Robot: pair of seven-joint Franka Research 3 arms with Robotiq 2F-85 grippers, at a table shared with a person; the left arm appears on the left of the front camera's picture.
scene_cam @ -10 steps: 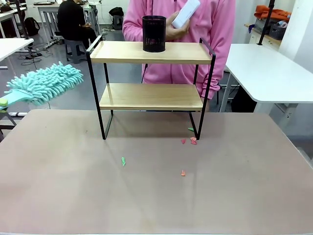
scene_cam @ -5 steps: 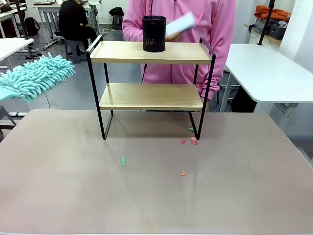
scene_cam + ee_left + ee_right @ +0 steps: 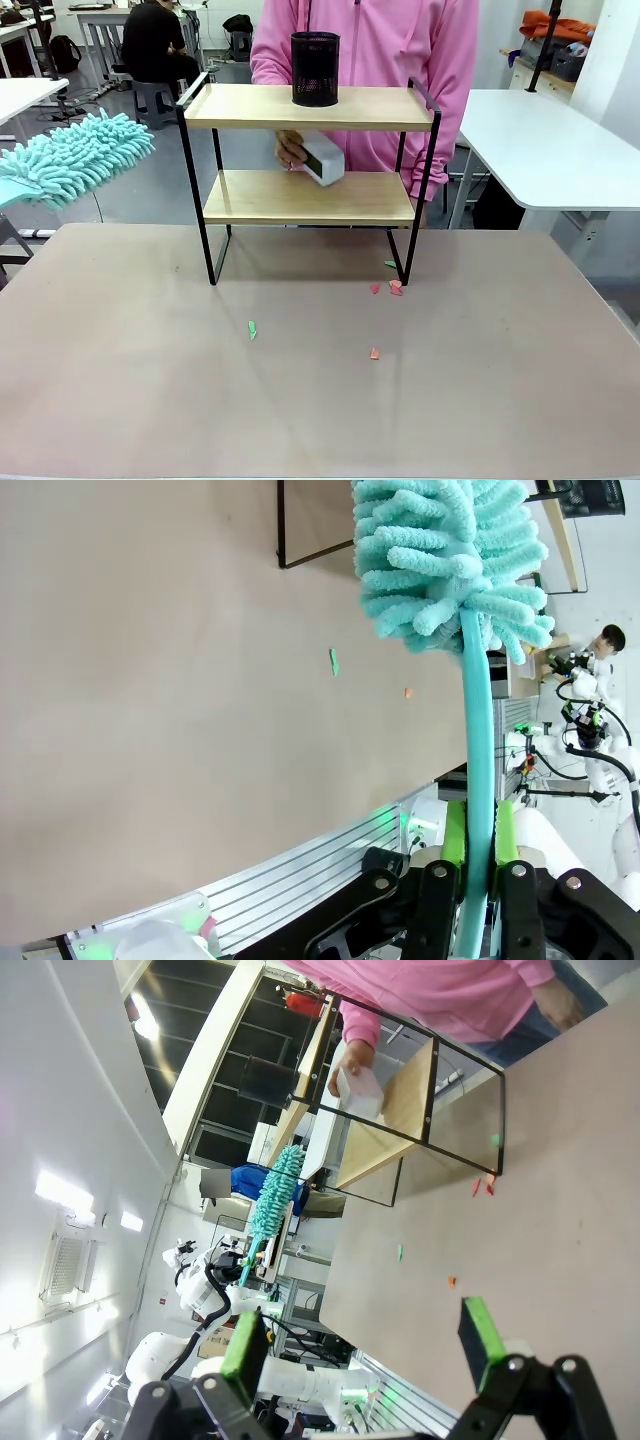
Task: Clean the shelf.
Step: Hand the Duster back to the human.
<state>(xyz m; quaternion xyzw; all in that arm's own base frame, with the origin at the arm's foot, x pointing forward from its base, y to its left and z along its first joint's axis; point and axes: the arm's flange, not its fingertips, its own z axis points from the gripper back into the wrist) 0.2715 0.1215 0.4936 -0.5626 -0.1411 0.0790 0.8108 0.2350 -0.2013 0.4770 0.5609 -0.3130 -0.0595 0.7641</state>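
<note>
Down from above the top board, we note, the person's hand (image 3: 291, 150) has brought a box (image 3: 324, 160) to the lower tier of the shelf (image 3: 380, 107), far side of the tabletop (image 3: 300, 400); left claw (image 3: 480, 825) clamps the duster (image 3: 80, 160) aside, likely awaiting clearance; right claw (image 3: 362, 1338) apart, empty.

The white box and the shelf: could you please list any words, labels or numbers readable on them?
No text can be read.
The white box shows a dark face, too blurred to tell any print.
The shelf, black mesh cup and teal duster carry no visible lettering.
</note>
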